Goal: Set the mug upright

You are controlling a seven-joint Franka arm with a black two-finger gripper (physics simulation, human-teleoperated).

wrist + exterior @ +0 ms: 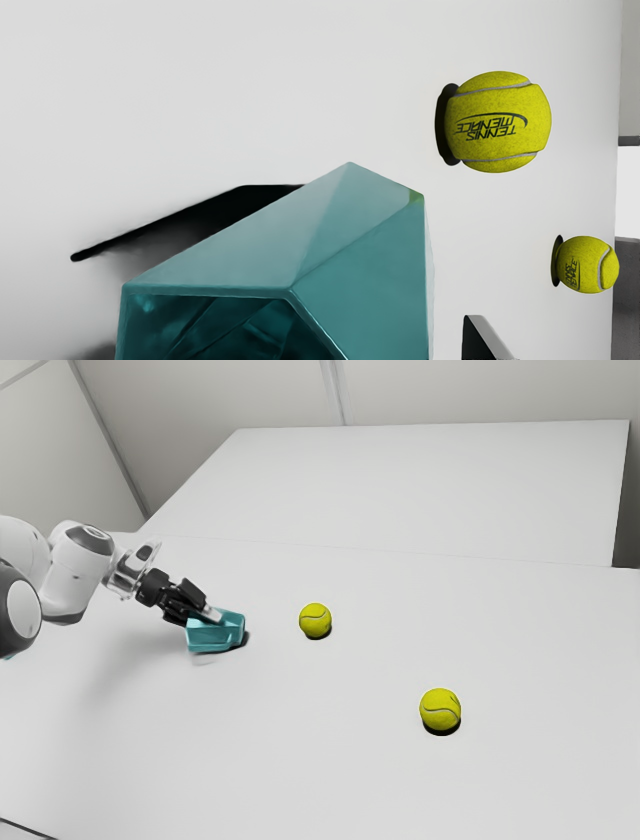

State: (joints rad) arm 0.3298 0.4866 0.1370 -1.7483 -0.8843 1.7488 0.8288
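Exterior view: our claw (205, 616) spread at teal mug (210, 640), on its side.
Near tennis ball (315, 620), farther tennis ball (440, 709) beyond.

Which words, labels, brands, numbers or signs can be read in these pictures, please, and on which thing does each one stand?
"TENNIS MENACE": on the near ball, the one closer to the mug.
"NNIS" and "ENACE": on the far ball; the first letters of both words are not clear enough to read.
No text can be read on the mug.
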